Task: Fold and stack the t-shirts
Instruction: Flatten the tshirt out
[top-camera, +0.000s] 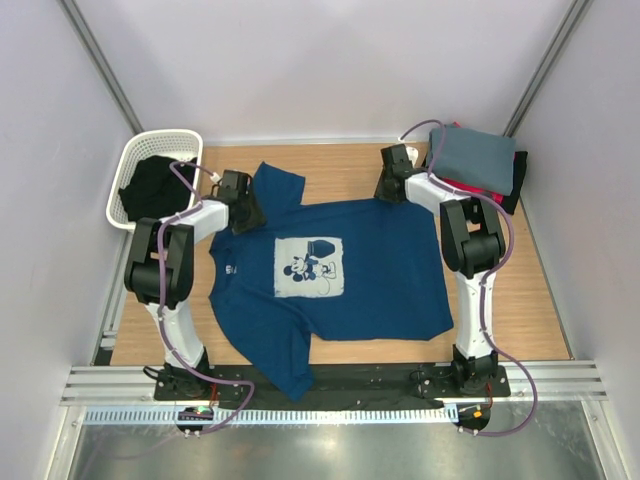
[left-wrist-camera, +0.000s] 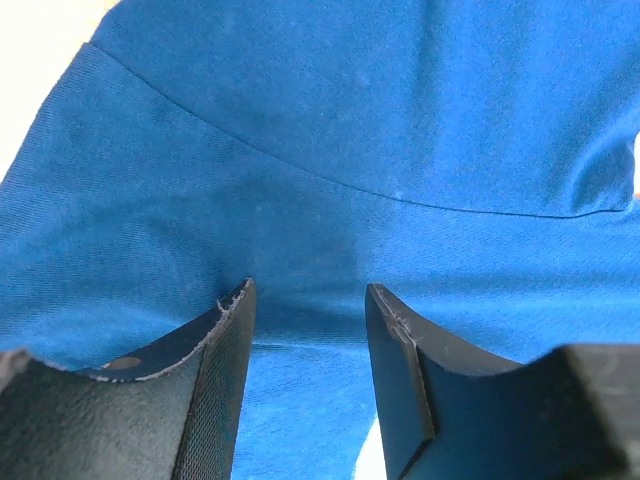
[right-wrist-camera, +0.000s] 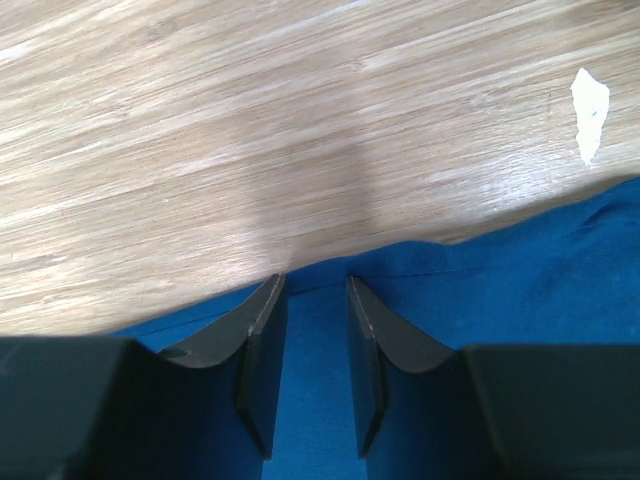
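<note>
A navy blue t-shirt (top-camera: 375, 265) lies spread flat on the wooden table (top-camera: 530, 320), pale Mickey print (top-camera: 309, 266) facing up and collar to the left. My left gripper (top-camera: 244, 205) is down on its far shoulder by the sleeve seam. In the left wrist view the left gripper (left-wrist-camera: 308, 290) has its jaws apart with flat blue cloth (left-wrist-camera: 320, 180) between them. My right gripper (top-camera: 392, 186) sits at the far hem corner. There the right gripper (right-wrist-camera: 315, 282) stands open over the shirt's edge (right-wrist-camera: 500, 270), bare wood beyond. Folded grey (top-camera: 470, 152), red (top-camera: 468, 187) and black (top-camera: 518, 178) t-shirts are stacked at the back right.
A white basket (top-camera: 128, 165) holding black cloth (top-camera: 150, 190) stands at the back left corner. Pale walls close the table in on three sides. A metal rail (top-camera: 330, 385) with both arm bases runs along the near edge. A white chip (right-wrist-camera: 588, 100) marks the wood.
</note>
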